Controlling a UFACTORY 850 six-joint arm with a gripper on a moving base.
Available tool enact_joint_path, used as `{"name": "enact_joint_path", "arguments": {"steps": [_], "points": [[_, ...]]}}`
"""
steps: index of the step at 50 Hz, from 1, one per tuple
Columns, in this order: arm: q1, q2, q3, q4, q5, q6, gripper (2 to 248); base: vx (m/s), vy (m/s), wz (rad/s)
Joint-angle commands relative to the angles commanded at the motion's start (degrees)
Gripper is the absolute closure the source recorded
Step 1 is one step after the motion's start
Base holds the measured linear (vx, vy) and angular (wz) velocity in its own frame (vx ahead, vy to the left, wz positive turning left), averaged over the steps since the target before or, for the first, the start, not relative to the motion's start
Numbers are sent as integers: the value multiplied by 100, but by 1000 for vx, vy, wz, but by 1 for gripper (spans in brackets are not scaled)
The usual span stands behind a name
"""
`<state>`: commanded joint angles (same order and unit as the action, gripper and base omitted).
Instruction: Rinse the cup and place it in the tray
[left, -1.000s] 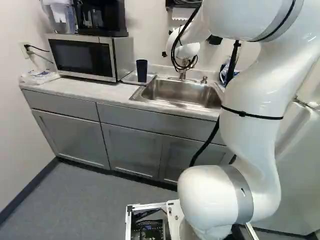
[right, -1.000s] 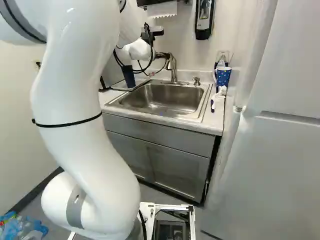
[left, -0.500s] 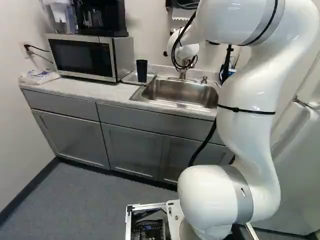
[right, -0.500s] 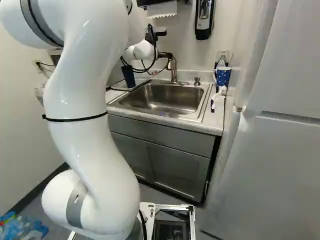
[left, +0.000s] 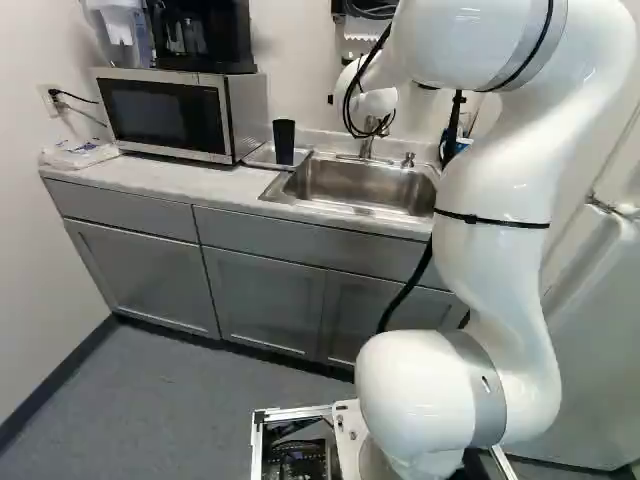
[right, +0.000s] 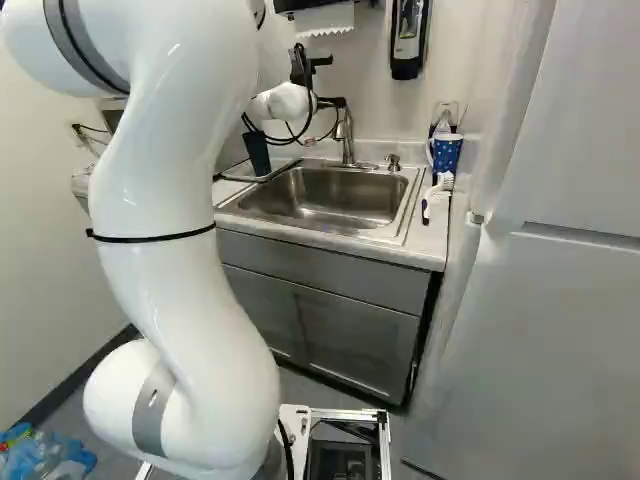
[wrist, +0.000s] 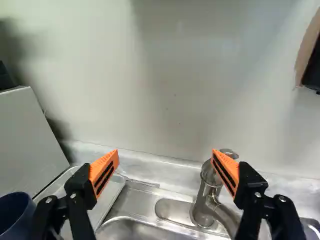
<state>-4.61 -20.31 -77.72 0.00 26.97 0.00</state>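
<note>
Spread wide, the gripper (wrist: 165, 152) grips nothing; no, see it open and empty; find the cup (right: 257, 152) at its eight o'clock in the right base view, upright in the tray (wrist: 106, 200). Needs a swing that way for grasping.

Found bright and mostly even in both base views, lit seemingly from above. Burned nearly white in places on the arm (left: 495, 190); glinting softly on the steel of the sink (right: 325, 195) and the faucet (wrist: 204, 197). Noted as dimmer down at the floor (left: 150, 410). In the wrist view, shaded in broad, soft-edged patches across the wall (wrist: 200, 75), darker close beside the microwave (wrist: 25, 140).
</note>
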Motion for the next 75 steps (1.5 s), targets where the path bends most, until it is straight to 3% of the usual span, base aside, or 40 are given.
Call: {"name": "enact_joint_path", "arguments": {"steps": [42, 75], "points": [[-37, -26, -30, 0, 200, 0, 3, 0, 0, 0], [-120, 761, 870, 0, 200, 0, 3, 0, 0, 0]]}}
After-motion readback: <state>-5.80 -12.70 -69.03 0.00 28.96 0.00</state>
